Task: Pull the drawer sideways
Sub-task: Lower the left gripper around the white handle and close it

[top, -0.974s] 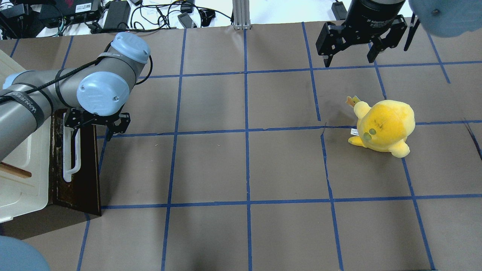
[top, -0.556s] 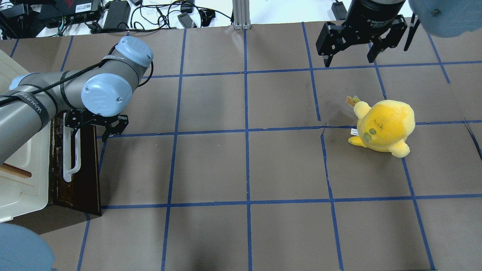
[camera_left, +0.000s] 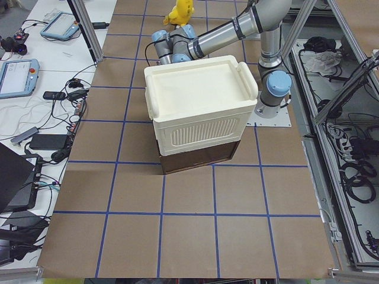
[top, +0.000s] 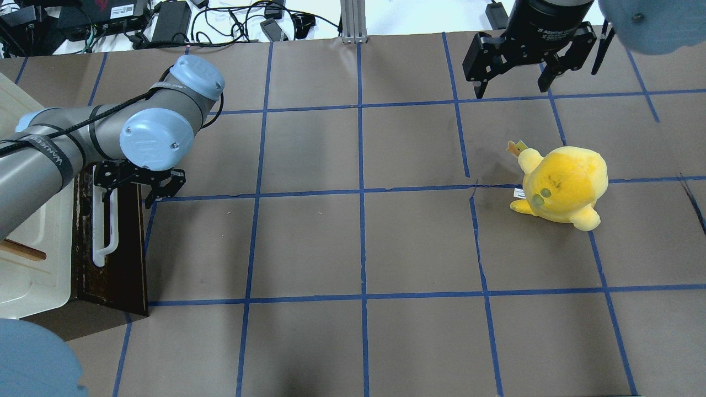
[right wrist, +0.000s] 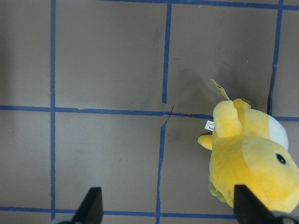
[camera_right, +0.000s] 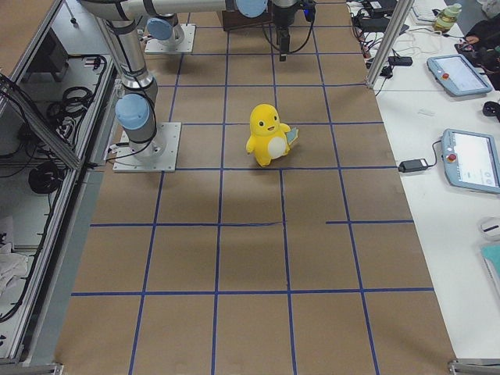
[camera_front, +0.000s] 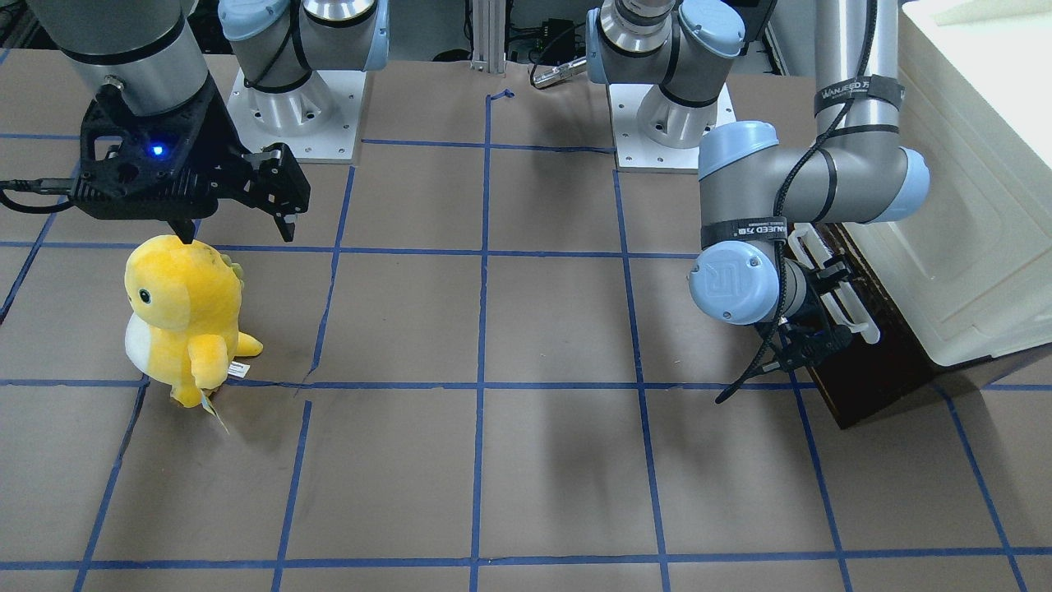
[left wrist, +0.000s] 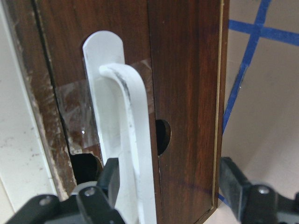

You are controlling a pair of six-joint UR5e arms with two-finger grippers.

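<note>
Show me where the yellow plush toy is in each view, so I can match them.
Front-facing: yellow plush toy at left, middle height.
Overhead: toy right of centre.
Exterior left: toy tiny at the top edge.
Exterior right: toy upper centre.
Left wrist: not in it.
Right wrist: toy in the lower right corner.
Shared landmark: jagged break in the blue tape beside it, in the front-facing, overhead and right wrist views.

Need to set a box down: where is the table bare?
Bare: the middle squares between the drawer and the yellow plush. Crowded: the robot's left edge, where the left claw straddles the handle beside the cabinet.
</note>
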